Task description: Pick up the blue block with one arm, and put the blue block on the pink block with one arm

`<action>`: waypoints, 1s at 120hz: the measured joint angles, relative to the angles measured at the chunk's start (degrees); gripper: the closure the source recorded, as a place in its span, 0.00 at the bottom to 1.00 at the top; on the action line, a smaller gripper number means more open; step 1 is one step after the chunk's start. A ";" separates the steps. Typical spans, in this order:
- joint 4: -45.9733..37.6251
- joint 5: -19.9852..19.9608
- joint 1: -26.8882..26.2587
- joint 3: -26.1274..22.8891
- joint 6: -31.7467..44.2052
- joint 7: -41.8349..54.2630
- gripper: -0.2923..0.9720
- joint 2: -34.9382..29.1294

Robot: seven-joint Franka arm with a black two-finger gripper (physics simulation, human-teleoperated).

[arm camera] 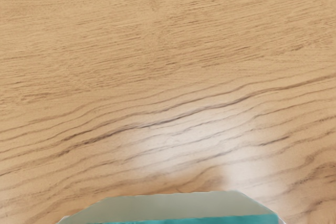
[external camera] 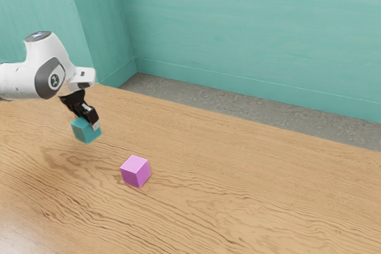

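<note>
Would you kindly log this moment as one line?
phase: carry | gripper: shut on blue block, above table | pink block: on table, top bare

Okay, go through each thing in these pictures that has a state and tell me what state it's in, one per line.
gripper: shut on the blue block, raised above the table.
blue block: held, tilted, lifted off the table.
pink block: resting on the table, nothing on top, away from the blue block.
</note>
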 joint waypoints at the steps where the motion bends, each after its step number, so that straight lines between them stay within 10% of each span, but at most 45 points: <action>1: -0.17 -0.15 -0.24 -0.24 -0.03 -0.27 0.49 -0.28; 32: -8.37 -8.77 -27.02 14.71 1.11 -7.94 0.49 -10.65; 120: -13.19 -6.73 -26.36 10.08 5.96 -24.87 0.49 -9.47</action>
